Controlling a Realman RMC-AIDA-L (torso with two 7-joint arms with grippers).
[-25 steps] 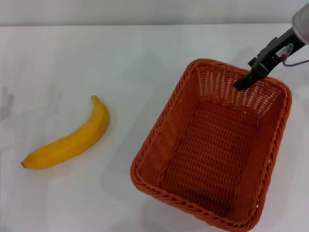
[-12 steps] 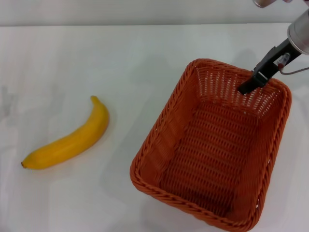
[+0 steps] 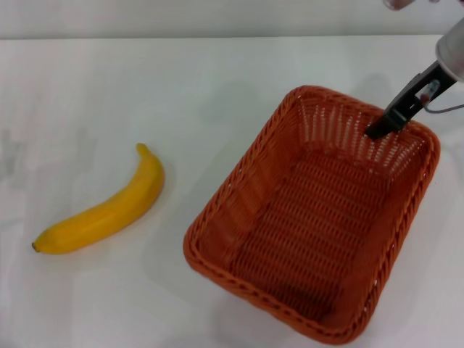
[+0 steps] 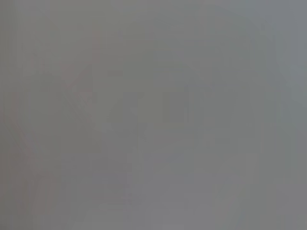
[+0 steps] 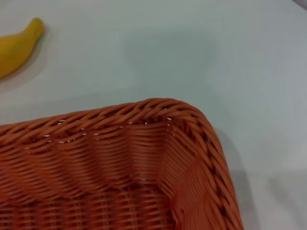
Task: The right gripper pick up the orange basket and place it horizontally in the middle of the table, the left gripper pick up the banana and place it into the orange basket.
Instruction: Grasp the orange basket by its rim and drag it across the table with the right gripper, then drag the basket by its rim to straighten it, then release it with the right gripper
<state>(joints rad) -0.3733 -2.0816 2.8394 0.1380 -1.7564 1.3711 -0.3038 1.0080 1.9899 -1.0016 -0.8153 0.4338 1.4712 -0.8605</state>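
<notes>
- One gripper is at work: the right gripper (image 3: 377, 130) reaches in from the far right of the head view, and its dark tip sits at the far short wall of the orange basket (image 3: 290, 239), just inside the braided rim.
- Only that dark blocky tip shows, but its fingers are closing on the wicker of the wall.
- The right wrist view looks down on one rounded corner of the orange basket (image 5: 158, 143), its rim and sloping weave filling the lower part, with bare table beyond.
- The basket lies on the right half of the table (image 3: 217, 87), open side up, its long axis slanting from near-left to far-right.
- The banana (image 3: 105, 210) lies flat on the table's left side, well apart from the basket, its curved back toward the basket; one end of it (image 5: 17, 45) shows in the right wrist view.
- The left gripper appears in no view; the left wrist view gives only a featureless grey.
- The tabletop is plain white, with a pale wall along its far edge.
</notes>
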